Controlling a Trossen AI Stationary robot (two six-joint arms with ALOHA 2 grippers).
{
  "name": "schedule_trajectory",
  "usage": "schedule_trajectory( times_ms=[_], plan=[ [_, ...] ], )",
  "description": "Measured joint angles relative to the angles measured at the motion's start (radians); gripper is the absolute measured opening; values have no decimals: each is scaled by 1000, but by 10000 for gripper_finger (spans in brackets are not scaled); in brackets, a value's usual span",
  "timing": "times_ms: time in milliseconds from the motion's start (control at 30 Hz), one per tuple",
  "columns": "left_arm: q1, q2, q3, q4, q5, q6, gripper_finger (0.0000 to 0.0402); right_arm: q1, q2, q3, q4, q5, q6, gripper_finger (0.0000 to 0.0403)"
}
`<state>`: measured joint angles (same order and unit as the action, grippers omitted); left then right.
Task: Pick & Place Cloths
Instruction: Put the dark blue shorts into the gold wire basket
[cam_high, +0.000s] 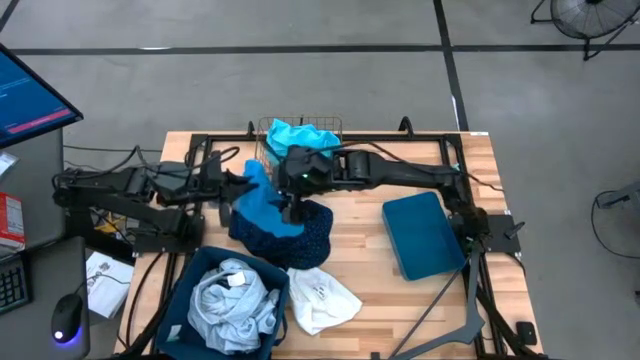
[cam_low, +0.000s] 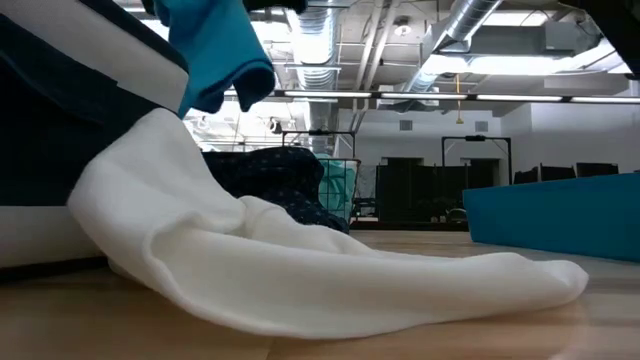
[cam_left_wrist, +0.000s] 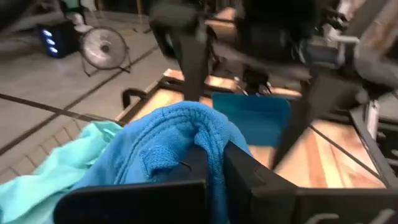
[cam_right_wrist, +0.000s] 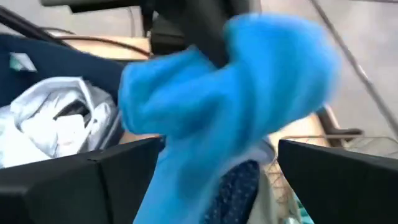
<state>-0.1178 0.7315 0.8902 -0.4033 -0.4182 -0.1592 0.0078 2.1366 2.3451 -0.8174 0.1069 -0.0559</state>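
1. The left gripper (cam_high: 252, 186), at centre-left of the overhead frame, has its jaws pinched on the bright blue cloth (cam_high: 262, 207), lifted above the navy dotted cloth (cam_high: 300, 238) on the worktop (cam_high: 365, 280).
2. The right gripper (cam_high: 293, 207) sits just beside that cloth with jaws spread wide, holding nothing; I read this as a handover with the left arm carrying.
3. Next, I'd judge, the blue cloth needs moving to a container: the gold wire basket (cam_high: 268, 130) at upper centre, already holding a turquoise cloth (cam_high: 300, 134), or the bin (cam_high: 195, 268) at lower left with pale grey-blue cloth (cam_high: 232, 305).
4. Both arms crowd the middle; open boards lie lower right, past the white cloth (cam_high: 322, 300) and teal bin (cam_high: 424, 236).
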Motion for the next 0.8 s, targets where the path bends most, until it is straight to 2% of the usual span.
schedule_trajectory(
  times_ms=[67, 133, 267, 333, 433, 500, 567, 600, 800],
  plan=[
    [19, 1, 0, 9, -5, 6, 1, -5, 26, 7, 62, -57, -8, 327],
    [33, 13, 0, 16, -3, 11, 1, -16, 30, 2, 38, -105, -24, 327],
    [41, 30, 0, 71, 9, 13, 1, -27, 64, 4, 91, -110, -41, 320],
    [41, 39, 0, 96, 21, 13, 1, -34, 79, 3, 121, -110, -42, 304],
    [41, 49, 0, 97, 25, 14, 1, -35, 86, 2, 150, -108, -59, 242],
    [40, 50, 0, 108, 33, 13, 1, -35, 86, 3, 166, -103, -67, 167],
    [39, 49, 0, 109, 36, 14, 1, -38, 84, 5, 158, -103, -71, 68],
    [39, 47, 0, 108, 36, 13, 1, -43, 80, 4, 137, -103, -73, 36],
    [41, 35, -1, 103, 25, 43, 14, -65, 48, 3, 60, -77, -31, 9]
  ],
)
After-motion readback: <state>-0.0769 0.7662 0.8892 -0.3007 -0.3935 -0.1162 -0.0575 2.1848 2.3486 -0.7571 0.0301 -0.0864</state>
